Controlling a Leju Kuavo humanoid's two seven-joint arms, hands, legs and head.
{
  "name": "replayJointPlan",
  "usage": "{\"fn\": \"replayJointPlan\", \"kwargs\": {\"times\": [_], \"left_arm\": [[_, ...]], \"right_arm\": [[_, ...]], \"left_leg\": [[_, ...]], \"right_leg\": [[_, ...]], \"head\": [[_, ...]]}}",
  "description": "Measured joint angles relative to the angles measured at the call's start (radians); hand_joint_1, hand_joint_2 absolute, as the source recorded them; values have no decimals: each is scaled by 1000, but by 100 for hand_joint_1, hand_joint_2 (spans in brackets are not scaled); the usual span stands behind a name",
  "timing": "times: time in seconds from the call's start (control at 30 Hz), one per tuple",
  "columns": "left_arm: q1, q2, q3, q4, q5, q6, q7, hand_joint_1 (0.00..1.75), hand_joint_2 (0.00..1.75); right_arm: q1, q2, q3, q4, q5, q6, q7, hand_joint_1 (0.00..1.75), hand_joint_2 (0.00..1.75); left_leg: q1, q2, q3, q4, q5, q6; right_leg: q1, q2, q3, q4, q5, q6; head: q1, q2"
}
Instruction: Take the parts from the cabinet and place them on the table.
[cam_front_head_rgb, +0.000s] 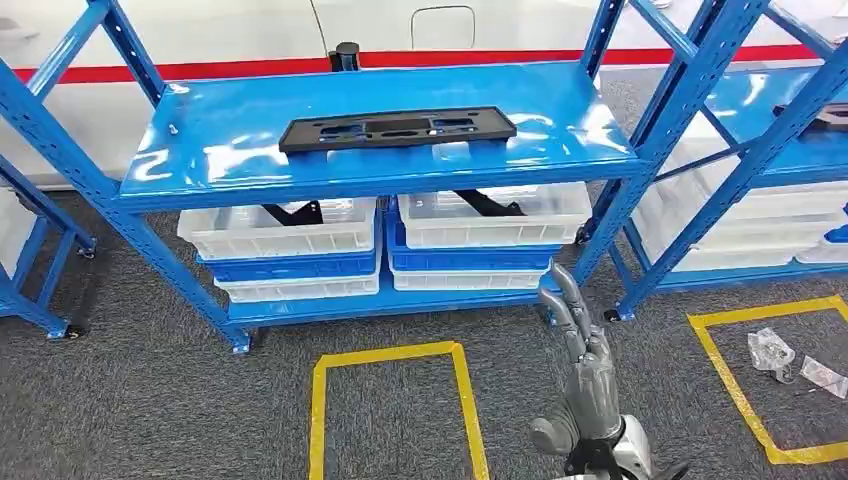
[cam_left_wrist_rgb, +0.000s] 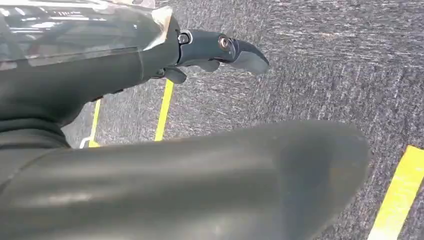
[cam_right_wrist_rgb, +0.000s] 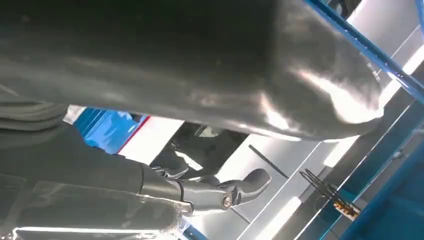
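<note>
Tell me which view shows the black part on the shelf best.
The head view: the black part lies whole and flat on the blue shelf. Neither wrist view gives a usable look at it.

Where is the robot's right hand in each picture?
Head view: the right hand is low, right of the middle, with its fingers pointing toward the blue rack.
Right wrist view: the right hand is big and close, with the rack's blue beams beyond it.
Left wrist view: this one looks at the left hand over the grey carpet instead.
Shared landmark: the blue rack.
</note>
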Motion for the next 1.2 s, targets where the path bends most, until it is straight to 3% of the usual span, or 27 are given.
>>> {"fn": "replayJointPlan", "kwargs": {"times": [0.07,0.13,0.2,0.27,0.3,0.33,0.4,0.43,0.47,0.53,0.57,0.6,0.67,0.7,0.73,0.77,0.8,0.83,0.9,0.93,0.97,1.0,1.07,1.1,1.13,1.17,1.2], "left_arm": [[0,-2,2,0,1,6,1,0,0],[-3,-3,3,0,4,13,1,0,0],[-6,-5,3,0,5,16,1,0,0],[-11,-6,4,0,5,18,1,0,0],[-13,-8,5,0,5,19,1,0,0],[-13,-9,6,1,5,19,1,0,0],[-8,-9,8,2,6,20,2,0,0],[-7,-9,8,2,6,20,2,0,0],[-5,-9,11,2,8,21,2,0,0],[-4,-9,16,2,8,21,2,0,0],[-4,-9,17,2,8,21,2,0,0],[-6,-9,17,2,8,21,2,0,0],[-12,-10,17,3,8,21,2,0,0],[-12,-10,17,3,8,21,2,0,0],[-12,-10,17,3,8,21,2,0,0],[-11,-11,17,4,8,21,2,0,0],[-11,-11,17,5,8,21,2,0,0],[-10,-11,18,5,8,22,2,0,0],[-9,-11,18,5,8,22,2,0,0],[-6,-11,18,5,8,22,2,0,0],[-3,-11,18,6,10,22,2,0,0],[0,-11,18,6,12,22,2,0,0],[1,-11,18,6,13,22,2,0,0],[4,-13,19,6,14,22,2,0,0],[3,-13,20,7,13,22,2,0,0],[1,-14,20,8,14,22,2,0,0],[0,-14,20,8,14,22,3,0,0]], "right_arm": [[-1,0,6,0,0,-3,0,0,0],[-4,0,12,1,-7,-5,0,0,0],[-6,-1,14,1,-10,-5,-1,0,0],[-12,0,16,1,-12,-6,-4,0,0],[-16,0,18,1,-15,-6,-5,0,0],[-22,1,20,2,-16,-6,-6,0,0],[-23,1,21,5,-17,-6,-6,0,0],[-23,1,21,7,-18,-6,-6,0,0],[-23,1,21,9,-18,-6,-6,0,0],[-27,2,22,11,-18,-6,-6,0,0],[-30,2,22,11,-18,-6,-6,0,0],[-34,3,23,12,-18,-6,-6,0,0],[-36,4,23,11,-17,-6,-7,0,0],[-34,5,23,12,-18,-6,-7,0,0],[-34,6,23,12,-18,-6,-8,0,0],[-37,5,23,12,-19,-6,-7,0,0],[-40,5,23,13,-19,-6,-8,0,0],[-43,4,24,13,-18,-6,-8,0,0],[-38,4,24,15,-19,-6,-8,0,0],[-37,4,24,16,-19,-6,-8,0,0],[-36,2,24,18,-19,-6,-8,0,0],[-36,1,24,19,-20,-6,-8,0,0],[-35,1,24,20,-20,-7,-8,0,0],[-33,1,24,21,-21,-7,-8,0,0],[-30,1,24,23,-21,-8,-8,0,0],[-31,1,25,24,-20,-8,-6,0,0],[-34,3,25,21,-21,-10,-6,0,0]], "left_leg": [[2,1,11,1,-19,-15],[-3,1,20,3,-42,-27],[2,5,32,-6,-47,-38],[9,-6,36,21,-60,-49],[10,-14,2,82,-79,-54],[11,-17,-67,188,-114,-58],[13,-17,-185,339,-139,-63],[13,-17,-223,360,-118,-63],[13,-17,-235,331,-70,-61],[13,-18,-204,180,59,-53],[13,-18,-180,103,103,-49],[8,-19,-161,60,108,-46],[1,-15,-143,49,86,-36],[1,-23,-134,25,85,-28],[1,-24,-120,21,80,-21],[6,-30,-89,10,80,-9],[5,-26,-74,11,74,-1],[4,-27,-71,11,68,5],[2,-27,-62,11,49,9],[0,-28,-53,11,40,9],[-1,-28,-43,11,31,9],[-2,-28,-28,11,19,7],[-5,-28,2,11,-4,4],[-5,-28,6,9,-19,2],[-8,-28,31,14,-33,-3],[-8,-28,33,8,-47,-13],[-8,-27,52,7,-49,-18]], "right_leg": [[-9,-15,74,-170,65,18],[1,-3,95,-176,38,-27],[10,1,97,-176,28,-46],[-3,9,118,-179,18,-65],[-4,8,127,-179,9,-78],[-4,8,136,-179,0,-83],[-3,12,156,-180,-19,-84],[-3,17,172,-180,-30,-84],[-3,20,181,-181,-43,-82],[-6,24,216,-183,-66,-78],[-6,24,230,-186,-75,-76],[-1,27,248,-191,-92,-69],[-1,29,273,-231,-106,-53],[0,29,305,-215,-74,-37],[0,29,309,-220,-62,-25],[1,25,307,-210,-69,-22],[1,17,289,-158,-73,-24],[2,16,244,-91,-84,-28],[3,16,123,57,-152,-44],[3,15,80,89,-180,-47],[3,15,57,82,-182,-41],[3,15,52,37,-164,-31],[5,12,68,-98,-83,-16],[11,3,77,-165,15,-10],[10,-3,76,-171,36,-16],[21,-6,93,-175,28,-39],[23,-3,105,-179,25,-48]], "head": [[4,0],[0,0],[0,0],[-2,0],[-9,0],[-7,0],[-8,0],[-7,0],[-8,0],[-8,0],[-8,0],[-8,0],[-10,0],[-8,0],[-7,0],[-8,0],[-3,0],[0,0],[3,0],[3,0],[2,0],[4,0],[4,0],[5,0],[-4,0],[-1,0],[-2,0]]}}
